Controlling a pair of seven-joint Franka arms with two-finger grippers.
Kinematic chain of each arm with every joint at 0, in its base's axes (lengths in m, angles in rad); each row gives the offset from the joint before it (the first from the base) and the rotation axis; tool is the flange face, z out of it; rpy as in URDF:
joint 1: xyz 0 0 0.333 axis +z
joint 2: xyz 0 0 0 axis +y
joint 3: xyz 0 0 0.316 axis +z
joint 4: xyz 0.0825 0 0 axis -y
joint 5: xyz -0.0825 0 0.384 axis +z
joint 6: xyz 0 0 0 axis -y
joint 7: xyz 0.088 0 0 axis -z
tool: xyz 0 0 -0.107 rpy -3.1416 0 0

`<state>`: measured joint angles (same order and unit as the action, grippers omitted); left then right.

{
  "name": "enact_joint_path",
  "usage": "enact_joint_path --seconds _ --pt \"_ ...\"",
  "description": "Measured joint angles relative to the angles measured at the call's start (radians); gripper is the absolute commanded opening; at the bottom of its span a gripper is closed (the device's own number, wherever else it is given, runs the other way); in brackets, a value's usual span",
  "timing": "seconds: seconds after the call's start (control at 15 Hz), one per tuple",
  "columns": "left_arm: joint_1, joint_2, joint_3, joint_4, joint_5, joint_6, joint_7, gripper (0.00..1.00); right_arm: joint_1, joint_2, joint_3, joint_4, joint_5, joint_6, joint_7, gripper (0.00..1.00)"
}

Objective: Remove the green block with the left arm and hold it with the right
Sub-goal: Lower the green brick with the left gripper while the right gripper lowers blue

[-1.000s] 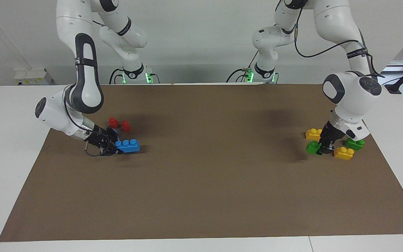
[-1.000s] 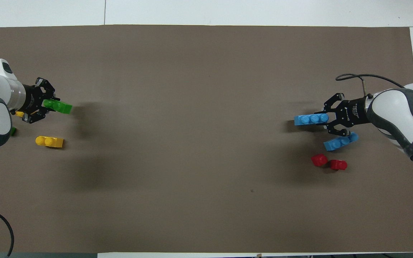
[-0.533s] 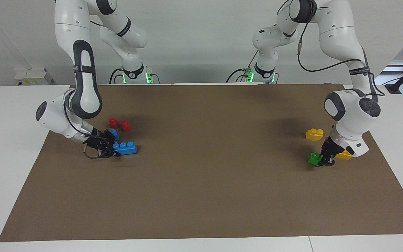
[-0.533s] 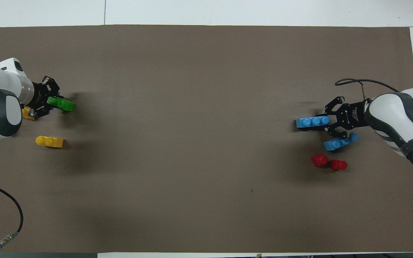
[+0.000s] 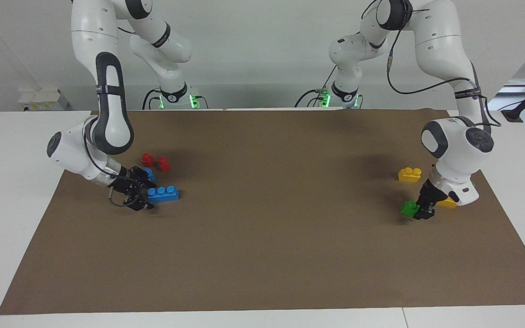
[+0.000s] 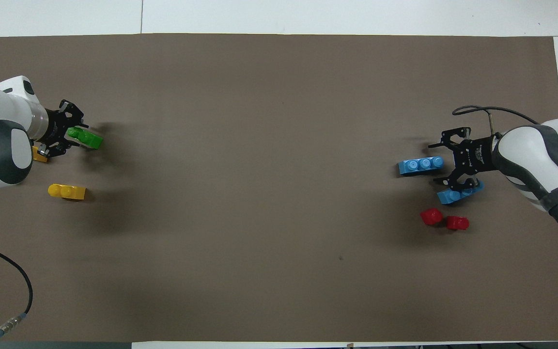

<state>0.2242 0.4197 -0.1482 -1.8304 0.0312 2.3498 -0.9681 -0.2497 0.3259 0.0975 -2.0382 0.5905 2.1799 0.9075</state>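
We find the green block (image 5: 409,208) at the left arm's end of the table, let go between the left gripper's opening fingers. It rests on the brown paper (image 5: 271,255), with a small shadow under it. The fingers are around one end only. From overhead, the block's long axis runs out from the fingertips toward the right arm's end of the table, canted slightly toward the robots. Its free end and studs are therefore exposed.

Two yellow bricks lie close by. One (image 5: 409,174) is nearer to the robots than the block. The other (image 5: 447,203) is half hidden by the left wrist.

The right gripper (image 5: 140,197) is low at the right arm's end, well apart from the block. Its fingers are spread wide and hold nothing. A blue brick (image 5: 163,193) lies just in front of them, a second blue brick (image 5: 149,173) sits under the wrist, and two red pieces (image 5: 155,161) lie nearer to the robots.

We judge that the coming move turns on that gap. The block is entirely in the left arm's reach, so the two grippers would have to meet toward mid-table. There the right gripper could close on the free end, across the block's short width.
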Motion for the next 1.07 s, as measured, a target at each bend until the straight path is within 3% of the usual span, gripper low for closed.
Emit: enact_joint_path --seconds 0.13,0.47,0.73,1.07 --pt "0.000 0.000 0.000 0.011 0.001 -0.010 0.002 1.00 0.000 -0.019 0.000 0.032 -0.042 -0.072 0.028 1.00" --pt "-0.010 -0.027 -0.010 0.072 0.002 -0.061 0.005 1.00 0.004 -0.139 0.002 0.152 -0.281 -0.295 0.033 1.00" --pt "-0.044 -0.129 -0.019 0.080 0.004 -0.165 0.033 1.00 0.010 -0.254 0.008 0.255 -0.355 -0.491 -0.210 1.00" --pt "-0.070 -0.272 -0.025 0.083 0.006 -0.323 0.282 1.00 0.041 -0.412 0.032 0.296 -0.473 -0.607 -0.508 1.00"
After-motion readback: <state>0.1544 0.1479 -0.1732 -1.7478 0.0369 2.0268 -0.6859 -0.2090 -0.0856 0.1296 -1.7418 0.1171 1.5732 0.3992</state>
